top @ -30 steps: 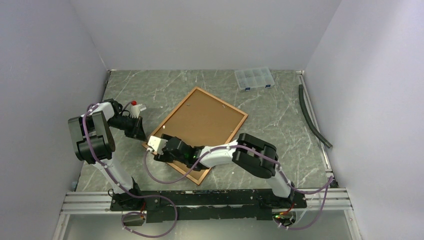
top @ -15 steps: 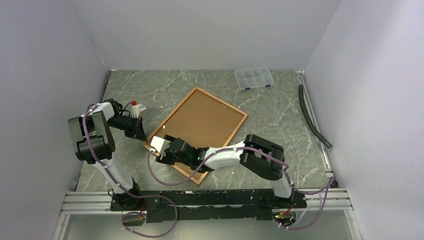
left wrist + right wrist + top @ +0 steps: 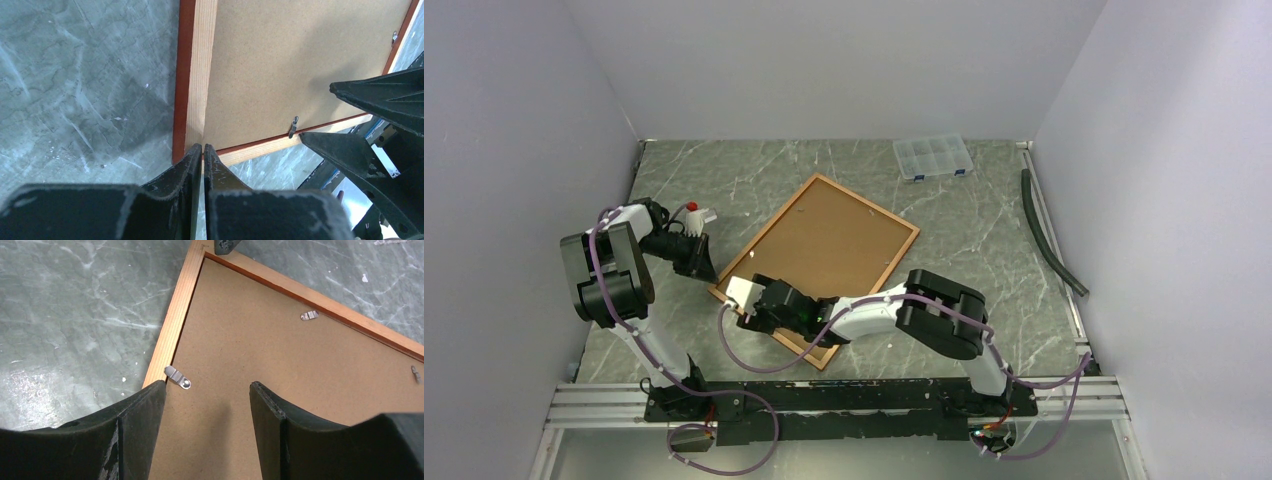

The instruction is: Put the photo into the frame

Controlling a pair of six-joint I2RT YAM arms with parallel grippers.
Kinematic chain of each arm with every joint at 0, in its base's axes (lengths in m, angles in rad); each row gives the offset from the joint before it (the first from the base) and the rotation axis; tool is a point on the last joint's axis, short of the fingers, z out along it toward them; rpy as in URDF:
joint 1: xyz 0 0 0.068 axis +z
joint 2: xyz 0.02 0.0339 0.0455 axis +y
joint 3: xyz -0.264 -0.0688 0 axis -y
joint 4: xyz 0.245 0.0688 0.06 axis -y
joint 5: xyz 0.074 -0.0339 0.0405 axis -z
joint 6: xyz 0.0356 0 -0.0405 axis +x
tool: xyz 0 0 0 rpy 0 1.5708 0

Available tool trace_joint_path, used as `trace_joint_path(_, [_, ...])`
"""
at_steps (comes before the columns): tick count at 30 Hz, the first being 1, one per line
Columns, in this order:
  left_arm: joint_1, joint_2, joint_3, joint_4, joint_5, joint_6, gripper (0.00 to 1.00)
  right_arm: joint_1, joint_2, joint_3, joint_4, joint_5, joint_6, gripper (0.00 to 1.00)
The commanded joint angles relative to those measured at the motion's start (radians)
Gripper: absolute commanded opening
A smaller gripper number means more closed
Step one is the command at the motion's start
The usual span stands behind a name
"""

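- The table (image 3: pixel 1004 280) is grey marble walled on three sides, with bare surface all round the frame (image 3: pixel 869 203).
- The frame lies back up and diagonal at mid-table, and a brown backing board (image 3: pixel 829 235) fills it.
- The right gripper (image 3: pixel 207 387) is spread wide and holds nothing. It hangs over the board by the near-left rail, one finger beside a metal clip (image 3: pixel 178 376).
- The left gripper (image 3: pixel 202 147) has its fingers pressed together on nothing, tips at the frame's left corner. Whether they touch it is unclear.
- The wrist views show the clips; the top view shows some as small specks. Only the top view shows the compartment box (image 3: pixel 933 157), well apart at the far edge.
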Motion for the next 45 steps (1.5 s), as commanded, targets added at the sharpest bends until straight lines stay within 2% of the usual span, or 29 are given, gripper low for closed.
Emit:
trace_joint_path(1, [0.001,-0.002,0.029,-0.017,0.011,0.035,0.12,0.002,0.009,0.028,0.03,-0.014,0.02,0.66])
trace_joint_path(45, [0.004,0.004,0.03,-0.025,0.02,0.051,0.1,-0.019,0.07,0.064,0.038,-0.018,0.011,0.64])
